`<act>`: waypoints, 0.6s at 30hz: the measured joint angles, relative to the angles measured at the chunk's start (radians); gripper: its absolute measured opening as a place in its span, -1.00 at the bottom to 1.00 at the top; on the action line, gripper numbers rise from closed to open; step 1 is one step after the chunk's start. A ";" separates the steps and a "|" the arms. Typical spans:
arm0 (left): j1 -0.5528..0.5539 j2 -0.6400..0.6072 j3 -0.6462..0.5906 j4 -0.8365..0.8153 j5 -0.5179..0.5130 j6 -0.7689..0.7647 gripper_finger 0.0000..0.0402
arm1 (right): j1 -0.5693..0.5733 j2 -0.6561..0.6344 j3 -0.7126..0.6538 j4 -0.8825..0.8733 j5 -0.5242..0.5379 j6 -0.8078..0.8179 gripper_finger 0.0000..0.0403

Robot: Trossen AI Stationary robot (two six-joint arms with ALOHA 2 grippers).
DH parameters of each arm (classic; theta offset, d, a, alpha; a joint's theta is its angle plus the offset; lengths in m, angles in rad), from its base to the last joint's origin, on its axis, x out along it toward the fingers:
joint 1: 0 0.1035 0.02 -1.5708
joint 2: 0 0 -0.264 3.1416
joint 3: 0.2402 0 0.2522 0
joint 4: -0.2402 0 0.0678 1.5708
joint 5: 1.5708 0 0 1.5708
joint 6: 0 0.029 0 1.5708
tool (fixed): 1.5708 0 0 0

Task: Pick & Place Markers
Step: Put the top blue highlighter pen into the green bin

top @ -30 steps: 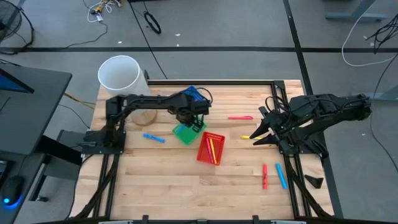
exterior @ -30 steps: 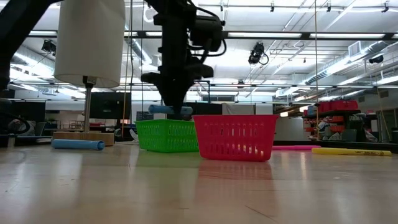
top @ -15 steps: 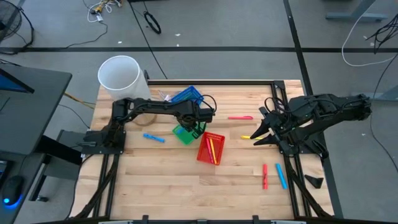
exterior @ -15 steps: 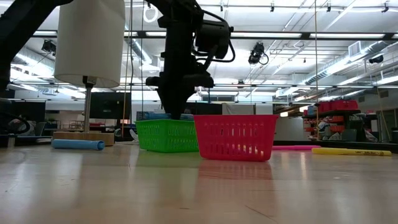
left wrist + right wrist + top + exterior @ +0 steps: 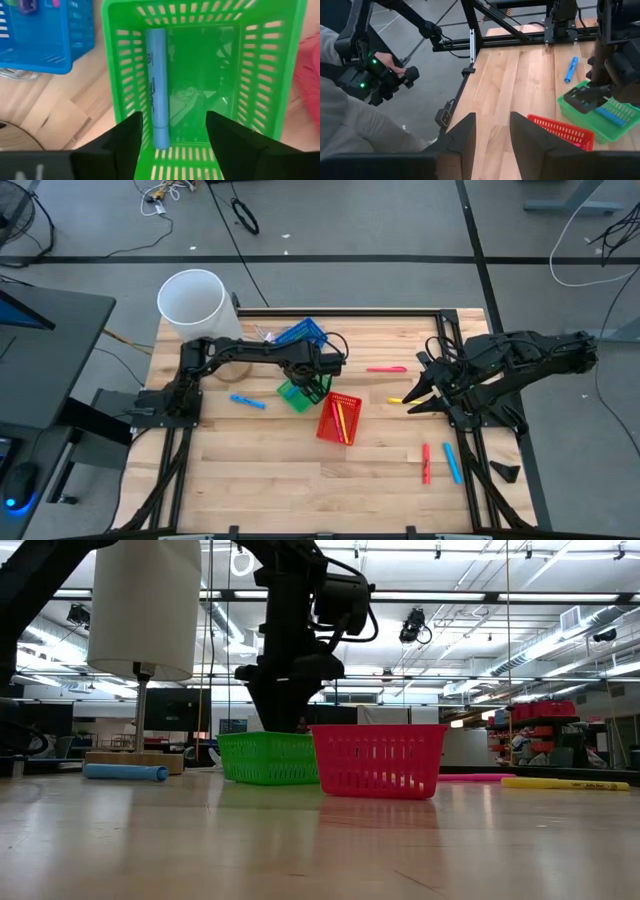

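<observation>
Released since the earlier frame: light blue stick marker (image 5: 157, 85), now flat inside green mesh basket (image 5: 280, 90). Left gripper (image 5: 172, 142) open directly above, fingers straddling its long axis. Right gripper (image 5: 492, 135) parted, empty, well apart.

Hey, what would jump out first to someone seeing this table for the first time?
The left gripper hangs with jaws open over the green basket at mid-table, where a blue marker lies inside. Beside it the red basket holds markers, and a white bucket stands at the far left corner.
</observation>
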 joint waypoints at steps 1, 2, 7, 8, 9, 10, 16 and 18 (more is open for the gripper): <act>0.000 0.000 0.000 0.000 0.000 0.000 0.14 | 0.000 0.000 0.000 0.000 0.000 0.000 -0.40; 0.000 0.000 0.000 0.000 0.000 0.001 0.16 | 0.000 0.000 0.000 0.000 0.000 -0.001 -0.40; 0.000 0.000 0.002 -0.002 0.037 0.027 0.17 | 0.000 0.000 0.000 0.000 0.000 -0.002 -0.40; 0.000 0.000 0.007 -0.004 0.056 0.051 0.16 | 0.000 0.000 0.000 0.000 0.000 -0.004 -0.40; 0.000 0.000 0.016 -0.008 0.065 0.075 0.15 | 0.000 0.000 0.000 0.000 0.000 -0.005 -0.40; -0.001 0.000 0.028 -0.017 0.068 0.102 0.14 | 0.000 0.000 0.000 0.000 0.001 -0.013 -0.40; -0.026 0.000 0.100 -0.114 0.043 0.310 0.10 | 0.000 0.000 0.000 0.000 0.003 -0.052 -0.40; -0.035 0.000 0.117 -0.154 0.041 0.362 0.10 | 0.000 0.000 0.000 0.000 0.003 -0.053 -0.40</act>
